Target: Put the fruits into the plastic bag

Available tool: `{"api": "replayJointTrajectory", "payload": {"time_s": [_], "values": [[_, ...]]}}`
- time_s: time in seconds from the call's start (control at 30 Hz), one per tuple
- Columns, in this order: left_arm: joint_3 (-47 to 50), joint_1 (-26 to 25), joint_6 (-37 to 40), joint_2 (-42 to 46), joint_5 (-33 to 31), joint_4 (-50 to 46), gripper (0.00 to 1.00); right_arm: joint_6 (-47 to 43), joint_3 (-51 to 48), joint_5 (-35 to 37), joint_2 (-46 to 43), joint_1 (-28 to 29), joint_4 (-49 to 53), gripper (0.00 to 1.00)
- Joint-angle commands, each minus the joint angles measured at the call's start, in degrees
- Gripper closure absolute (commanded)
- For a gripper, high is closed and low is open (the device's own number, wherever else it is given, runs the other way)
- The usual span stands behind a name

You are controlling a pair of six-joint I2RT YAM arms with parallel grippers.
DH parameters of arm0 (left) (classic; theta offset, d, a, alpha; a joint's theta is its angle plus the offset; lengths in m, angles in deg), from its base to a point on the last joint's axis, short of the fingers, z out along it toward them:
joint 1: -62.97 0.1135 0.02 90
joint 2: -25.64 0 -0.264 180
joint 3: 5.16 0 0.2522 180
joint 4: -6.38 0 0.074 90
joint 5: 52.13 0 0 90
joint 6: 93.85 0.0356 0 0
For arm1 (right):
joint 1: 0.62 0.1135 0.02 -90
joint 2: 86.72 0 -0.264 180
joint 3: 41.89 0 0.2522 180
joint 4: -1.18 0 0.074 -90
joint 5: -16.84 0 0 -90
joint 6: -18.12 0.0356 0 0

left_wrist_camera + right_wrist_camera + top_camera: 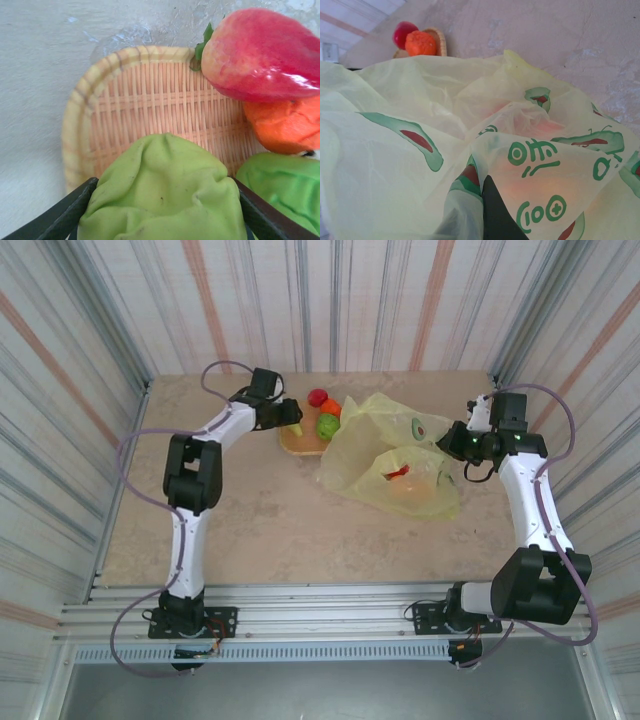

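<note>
My left gripper is shut on a soft pale-green fruit, which is dented between both fingers just above the wicker tray. On the tray's far side lie a red fruit, an orange one and a second green one. The yellow-green plastic bag lies right of the tray. My right gripper is shut on the bag's edge, holding it up. A red shape shows through the bag.
The wicker tray sits at the back centre of the beige table. Striped walls close in the back and both sides. In the right wrist view, the red fruit and the orange fruit peek over the bag.
</note>
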Motion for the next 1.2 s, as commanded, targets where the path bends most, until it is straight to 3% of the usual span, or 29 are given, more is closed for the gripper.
{"api": "replayJointTrajectory", "payload": {"time_s": [0.0,0.37,0.7,0.93,1.17], "values": [[4.7,0.6,-1.0,8.4,0.5,3.2,0.44,0.1,0.1,-1.2,0.1,-0.5,0.1,1.00],[27.4,0.9,-5.1,32.2,1.1,9.7,0.45,0.2,1.0,-1.8,-0.6,-0.5,0.6,0.99],[44.9,-0.5,-10.5,54.9,3.2,9.2,0.46,0.1,-0.5,-4.3,-1.5,-0.5,-0.4,0.99],[50.5,-10.3,-13.8,65.8,-1.1,6.6,0.47,0.9,-1.7,-5.3,-2.0,0.5,-2.0,0.99],[48.8,-24.0,-14.7,64.6,-5.8,9.7,0.47,1.1,-2.0,-5.7,-1.1,1.9,-2.5,0.99]]}}
